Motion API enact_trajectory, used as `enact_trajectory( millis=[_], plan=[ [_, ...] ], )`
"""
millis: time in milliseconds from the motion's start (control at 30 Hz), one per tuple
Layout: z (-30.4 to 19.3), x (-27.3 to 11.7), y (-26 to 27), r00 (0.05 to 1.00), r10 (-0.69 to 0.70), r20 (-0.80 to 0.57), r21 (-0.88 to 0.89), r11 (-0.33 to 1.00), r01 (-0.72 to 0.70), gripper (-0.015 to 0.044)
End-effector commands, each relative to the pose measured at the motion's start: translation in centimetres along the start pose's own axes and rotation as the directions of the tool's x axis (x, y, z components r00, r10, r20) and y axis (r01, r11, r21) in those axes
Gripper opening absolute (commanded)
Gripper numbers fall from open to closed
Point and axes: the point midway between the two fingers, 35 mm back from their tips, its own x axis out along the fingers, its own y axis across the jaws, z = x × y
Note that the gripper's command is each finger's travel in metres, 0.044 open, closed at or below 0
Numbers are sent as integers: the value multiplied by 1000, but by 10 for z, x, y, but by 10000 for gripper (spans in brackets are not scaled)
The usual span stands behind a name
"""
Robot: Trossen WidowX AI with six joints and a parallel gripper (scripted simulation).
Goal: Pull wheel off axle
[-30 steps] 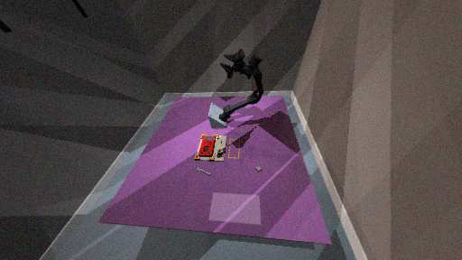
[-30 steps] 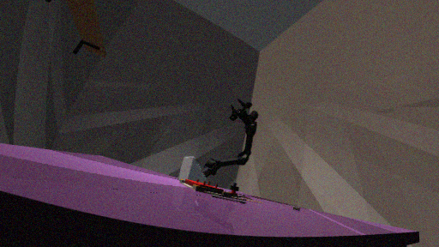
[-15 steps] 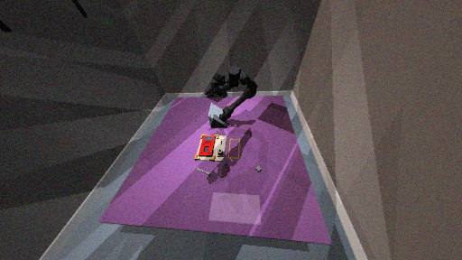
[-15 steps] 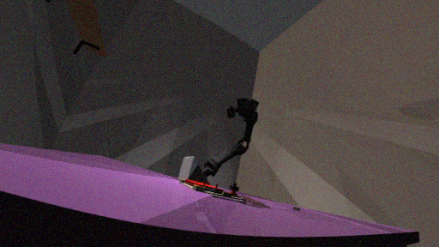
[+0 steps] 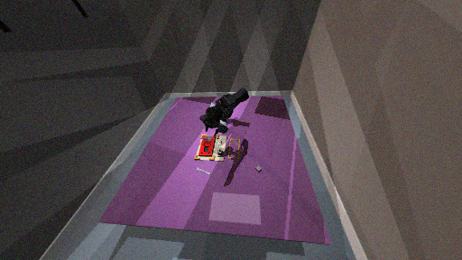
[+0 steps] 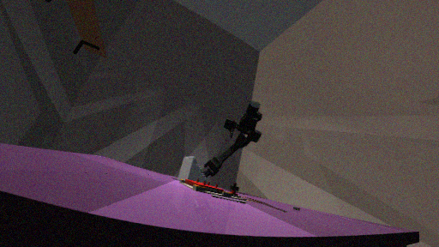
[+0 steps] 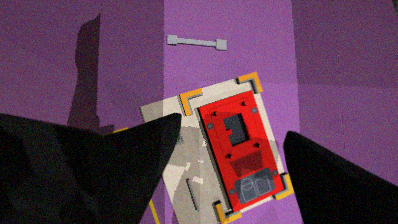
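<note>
Approach step is judged to be in hand; nothing grasped yet. Taking the cream base plate (image 7: 176, 165) as landmark and reading the wrist view left to right: a yellow-outlined marked area (image 5: 234, 148) is just caught at the plate's left edge, mostly hidden behind the left finger (image 7: 90, 165); a thin dark upright, taken to be the axle (image 7: 190, 190), is seen on the plate's left half; a red fixture block (image 7: 239, 145) framed by orange corner brackets (image 7: 191, 99) is seated on the plate's right half; the right finger (image 7: 340, 180) is seen beyond it. A small grey dumbbell-shaped bar (image 7: 197, 43) lies well apart, past the plate's far edge. The wheel cannot be picked out in the wrist view; in the top view a small dark blob at the axle spot (image 5: 220, 152) is probably it, still mounted. The gripper (image 7: 227, 165) is held partly open with nothing between the jaws, hovering above the plate. Next move is judged to require shifting toward the axle, centring the jaws over the wheel, descending, then closing.
</note>
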Motion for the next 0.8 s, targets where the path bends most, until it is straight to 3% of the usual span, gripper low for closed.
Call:
enact_trajectory(
  millis=[0, 200, 600, 767],
  plan=[
    [-21, 46, 29, 974, 107, -202, -172, 975, -142, 300],
    [-60, 103, 66, 856, 231, -463, -308, 863, -400, 300],
    [-62, 108, 58, 851, 234, -470, -310, 859, -407, 300],
    [-71, 127, 64, 852, 234, -469, -310, 859, -407, 300]
  ],
)
